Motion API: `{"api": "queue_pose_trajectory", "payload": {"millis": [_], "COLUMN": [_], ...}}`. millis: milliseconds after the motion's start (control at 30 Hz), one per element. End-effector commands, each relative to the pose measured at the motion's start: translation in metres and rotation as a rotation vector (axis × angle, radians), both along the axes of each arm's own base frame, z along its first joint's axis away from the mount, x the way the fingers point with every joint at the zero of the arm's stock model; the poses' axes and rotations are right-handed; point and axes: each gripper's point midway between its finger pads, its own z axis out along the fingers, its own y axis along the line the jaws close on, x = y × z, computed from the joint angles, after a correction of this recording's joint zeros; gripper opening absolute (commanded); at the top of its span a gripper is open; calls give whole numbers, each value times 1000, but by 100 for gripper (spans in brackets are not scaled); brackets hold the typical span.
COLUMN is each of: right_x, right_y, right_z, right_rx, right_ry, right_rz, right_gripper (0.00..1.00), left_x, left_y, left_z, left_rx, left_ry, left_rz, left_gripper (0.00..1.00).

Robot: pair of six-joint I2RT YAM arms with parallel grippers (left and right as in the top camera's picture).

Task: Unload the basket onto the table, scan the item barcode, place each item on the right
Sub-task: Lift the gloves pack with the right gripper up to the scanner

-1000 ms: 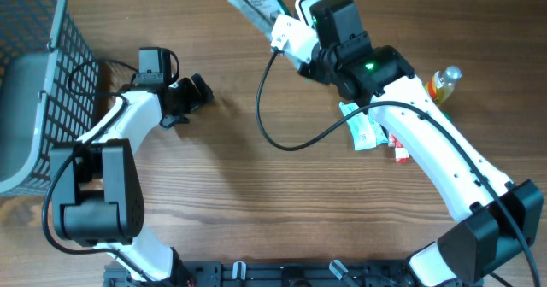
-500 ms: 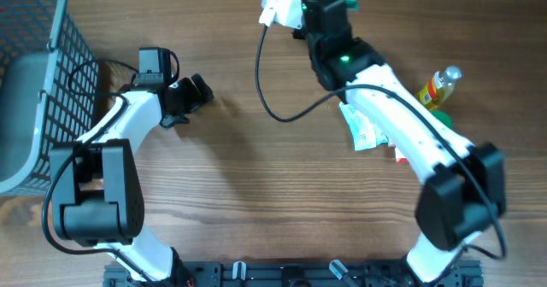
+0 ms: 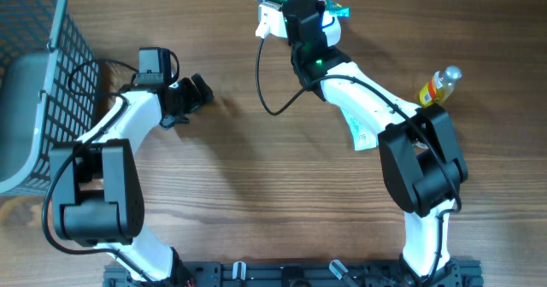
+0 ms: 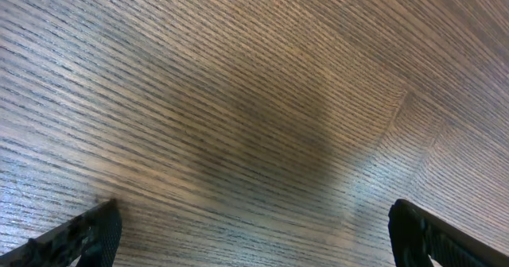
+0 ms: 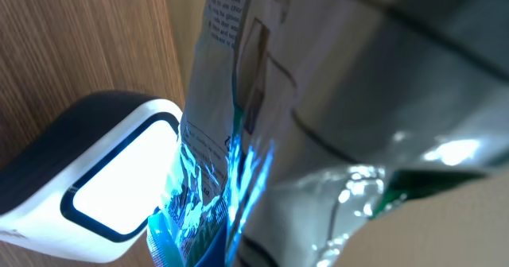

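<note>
- We hold the foil packet (image 5: pixel 334 84) at the far edge of the table (image 3: pixel 248 193). Its printed side is turned toward the lit window of the scanner (image 5: pixel 103 179), which we judge is so the barcode can be read.
- The packet's crimped end sits just beside that window and catches a blue glow.
- Our right gripper (image 3: pixel 301 12) is clamped tight on the packet.
- Our left gripper (image 3: pixel 195 92) waits well apart over bare wood, jaws spread wide, holding and touching nothing.
</note>
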Motion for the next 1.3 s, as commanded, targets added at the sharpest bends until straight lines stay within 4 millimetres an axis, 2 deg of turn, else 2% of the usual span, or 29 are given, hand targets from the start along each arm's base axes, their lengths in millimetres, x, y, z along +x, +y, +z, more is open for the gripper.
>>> {"api": "queue_pose_trajectory", "payload": {"millis": [0, 200, 433, 600, 767, 967, 1267], "right_x": [0, -9, 3, 9, 15, 2, -11], "right_y": [1, 5, -7, -10, -18, -4, 8], "right_z": [0, -23, 2, 4, -13, -39, -57], "right_rx": [115, 164, -27, -15, 50, 99, 235], "right_ry": [-6, 96, -9, -29, -15, 97, 178], "right_rz": [-47, -40, -22, -16, -55, -21, -50], "right_gripper": [4, 4, 4, 4, 4, 4, 4], "left_x": [6, 6, 6, 6, 6, 6, 6], "left_y": [2, 2, 2, 2, 2, 2, 2], "left_z": [10, 10, 10, 10, 10, 10, 10], "left_rx": [3, 3, 3, 3, 3, 3, 3], "left_ry": [-29, -29, -29, -29, -28, -29, -29], "left_rz": [4, 4, 5, 4, 4, 5, 5], "left_gripper": [100, 100, 100, 100, 100, 100, 100]}}
